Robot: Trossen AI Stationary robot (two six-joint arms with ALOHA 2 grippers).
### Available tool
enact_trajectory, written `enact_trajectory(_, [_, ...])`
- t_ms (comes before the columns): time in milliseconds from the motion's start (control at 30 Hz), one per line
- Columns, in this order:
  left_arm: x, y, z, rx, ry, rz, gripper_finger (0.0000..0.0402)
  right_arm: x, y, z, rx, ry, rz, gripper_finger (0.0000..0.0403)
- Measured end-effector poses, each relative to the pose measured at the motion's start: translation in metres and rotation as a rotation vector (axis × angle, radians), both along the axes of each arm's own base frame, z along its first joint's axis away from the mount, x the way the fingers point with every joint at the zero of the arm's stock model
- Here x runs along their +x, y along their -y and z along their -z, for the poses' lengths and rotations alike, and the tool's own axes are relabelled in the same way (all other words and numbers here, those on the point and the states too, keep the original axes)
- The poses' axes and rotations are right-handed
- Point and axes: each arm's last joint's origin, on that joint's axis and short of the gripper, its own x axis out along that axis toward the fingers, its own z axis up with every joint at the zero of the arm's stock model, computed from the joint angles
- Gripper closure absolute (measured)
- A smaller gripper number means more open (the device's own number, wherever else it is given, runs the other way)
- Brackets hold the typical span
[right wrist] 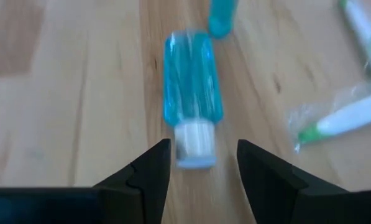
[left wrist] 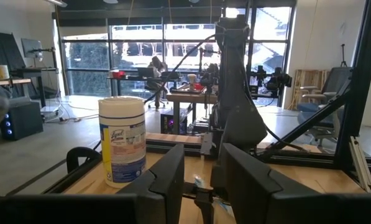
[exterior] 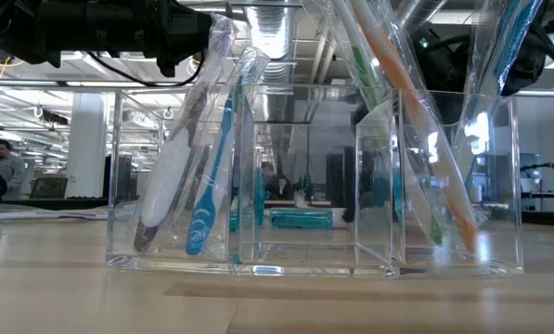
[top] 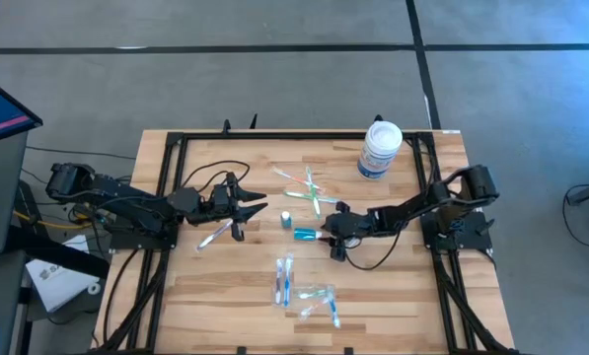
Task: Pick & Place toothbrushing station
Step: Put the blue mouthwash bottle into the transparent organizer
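One teal tube (right wrist: 193, 81) lies flat near the table's middle, its white cap between the spread fingers of the right gripper (right wrist: 202, 163), which grips nothing. Two green toothbrushes (top: 310, 187) lie beyond it, others stand nearer the front edge in the clear tray (top: 317, 302). The left gripper (top: 243, 212), part-open and empty, hovers over bare wood left of centre; one white tub (top: 380, 150) stands at the far edge.

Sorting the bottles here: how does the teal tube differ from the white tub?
The teal tube lies flat; the white tub stands upright. The tube is small, slim and see-through; the tub is bigger, opaque and labelled. The tube lies mid-table before the open right gripper; the tub stands near the far edge.
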Motion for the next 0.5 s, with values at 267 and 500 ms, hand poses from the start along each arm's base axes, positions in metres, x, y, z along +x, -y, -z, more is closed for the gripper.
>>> enact_trajectory(267, [0.0, 0.0, 0.0, 0.0, 0.0, 0.001, 0.0298, -0.0002, 0.0, 0.0001, 0.0, 0.001, 0.0, 0.0238])
enact_trajectory(500, [0.0, 0.0001, 0.0, 0.0, 0.0, 0.003, 0.0298, -0.0003, 0.0, 0.0002, 0.0, -0.001, 0.0, 0.0251])
